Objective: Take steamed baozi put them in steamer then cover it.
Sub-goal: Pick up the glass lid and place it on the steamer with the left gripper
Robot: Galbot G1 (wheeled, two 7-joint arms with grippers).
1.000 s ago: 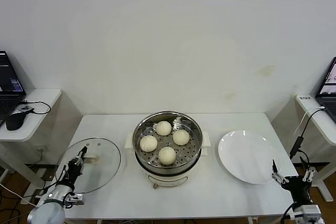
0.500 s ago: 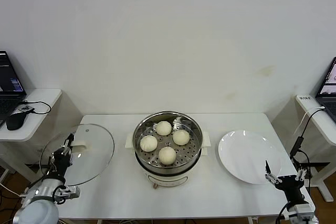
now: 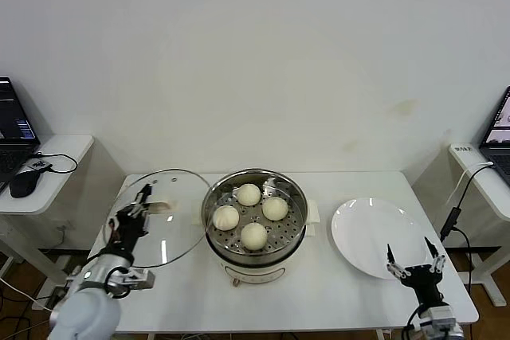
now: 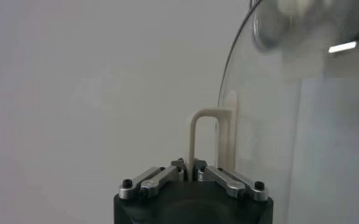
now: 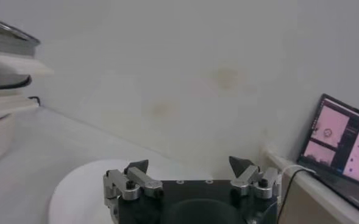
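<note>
Cover point(image 3: 163, 216) hung tilted, its handle pinched in the left gripper point(image 3: 137, 211), steamer point(image 3: 255, 224) just beside; right gripper point(image 3: 413, 262) waited wide by plate point(image 3: 374, 236)

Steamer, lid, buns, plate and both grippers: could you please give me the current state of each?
steamer: open, uncovered.
steamed baozi: all four on the perforated tray.
cover: lifted, tilted, left of the steamer.
left gripper: shut on the cover's handle.
right gripper: open, empty, by the plate.
plate: bare.
</note>
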